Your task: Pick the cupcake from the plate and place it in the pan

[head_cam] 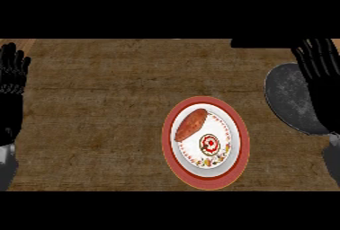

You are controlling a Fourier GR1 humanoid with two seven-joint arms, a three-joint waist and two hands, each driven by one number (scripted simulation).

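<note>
Head view, looking steeply down on a brown wood-grained table (100,112). A round plate (174,148) with a red rim and a white, flower-patterned centre is seen right of the middle, toward the near edge. The cupcake (192,124) is shown as a reddish-brown oblong lying tilted on the upper left part of the plate's white centre, its upper end pointing toward the far right; it is touched by neither hand. A small red motif is printed on the plate just below and right of it. The pan (289,96), dark grey and round, is placed at the right side of the table, apart from the plate and slightly farther from the viewer; its right part is hidden by the right hand. The right hand (327,85) is seen at the right edge, laid across the pan's right side, with its fingers (312,51) stretched out straight toward the far edge and spread a little; nothing is held. The left hand (12,74) is seen at the left edge, well apart from the plate, with fingers likewise extended upward in the view and relaxed, and nothing is held. A grey forearm is partly visible below each hand at the lower corners.
</note>
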